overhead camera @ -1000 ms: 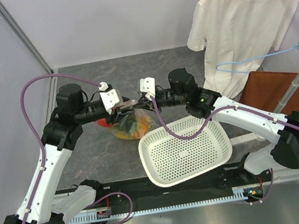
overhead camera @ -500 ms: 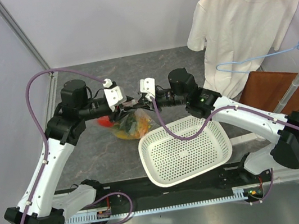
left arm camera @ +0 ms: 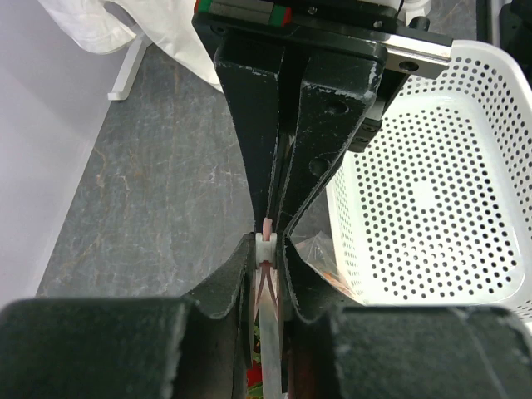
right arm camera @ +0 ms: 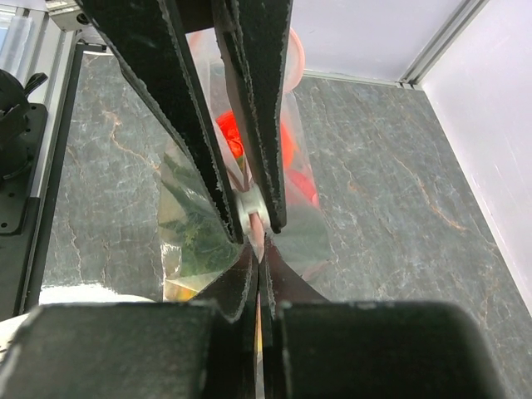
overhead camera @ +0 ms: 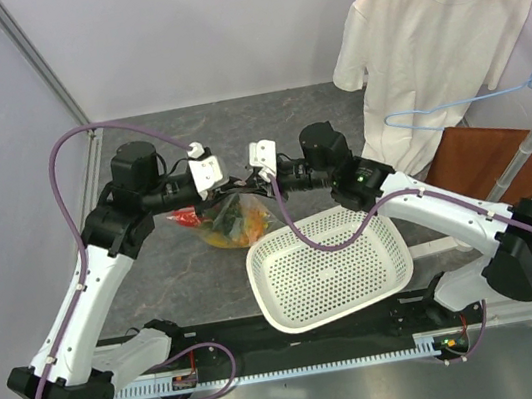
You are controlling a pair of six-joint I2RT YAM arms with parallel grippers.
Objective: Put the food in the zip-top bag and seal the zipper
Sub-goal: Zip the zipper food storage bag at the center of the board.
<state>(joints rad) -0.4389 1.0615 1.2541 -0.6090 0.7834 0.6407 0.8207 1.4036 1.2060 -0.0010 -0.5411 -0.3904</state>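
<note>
The clear zip-top bag (overhead camera: 234, 220) hangs between my two grippers above the table, with the food (overhead camera: 228, 228) inside: red, orange, yellow and green pieces. My left gripper (overhead camera: 227, 186) is shut on the white slider (left arm camera: 265, 247) of the pinkish-red zipper (left arm camera: 266, 287). My right gripper (overhead camera: 247, 182) is shut on the zipper strip (right arm camera: 257, 226) just past the slider, fingertip to fingertip with the left. In the right wrist view, my right gripper (right arm camera: 260, 252) pinches the strip, and red food (right arm camera: 232, 133) and green food (right arm camera: 195, 241) show through the bag.
A white perforated basket (overhead camera: 329, 262) sits on the table just right of the bag, also in the left wrist view (left arm camera: 432, 191). A white T-shirt (overhead camera: 428, 42) and a blue hanger (overhead camera: 474, 106) hang at the back right. A brown board (overhead camera: 488, 159) leans there.
My left gripper has slid right along the zipper, closing the gap to my right gripper. The right arm and the bag have hardly moved.
</note>
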